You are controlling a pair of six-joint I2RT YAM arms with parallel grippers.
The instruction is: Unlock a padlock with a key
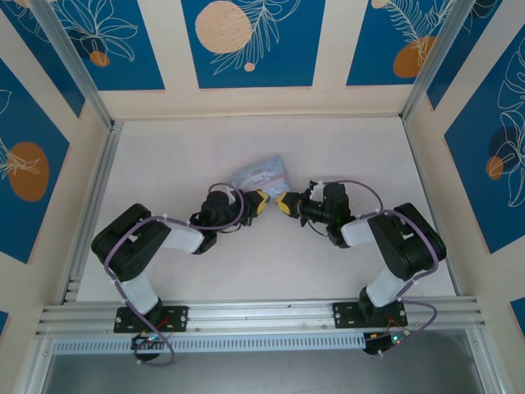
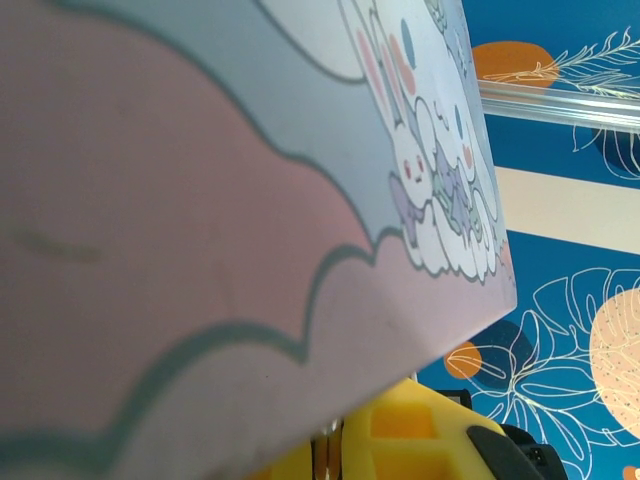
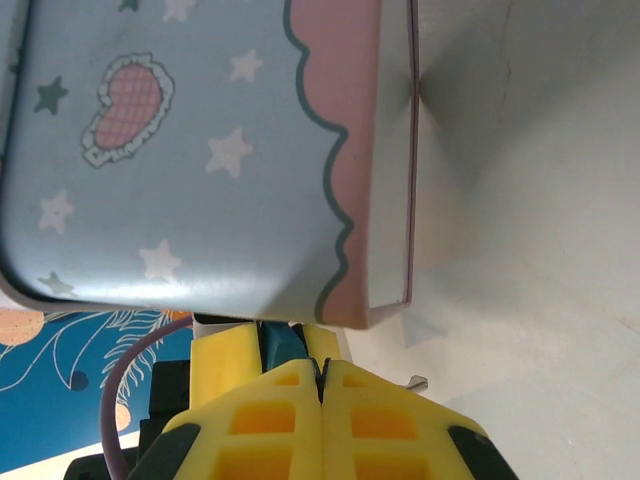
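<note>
The tin point(image 3: 200, 180) is smooth, faintly glossy printed metal, the right gripper point(image 3: 322, 388) matt yellow plastic, the table point(image 3: 530, 260) matt white.

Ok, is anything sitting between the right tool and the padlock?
Nothing visible does. In the right wrist view, what looks like the dark padlock sits directly ahead of the shut right tool, by the near edge of the tin.

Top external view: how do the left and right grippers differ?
The left gripper points right, by the middle of the near edge of the tin; the right gripper points left, by its near right corner. Both are yellow-tipped, jaws shut, nearly tip to tip.
</note>
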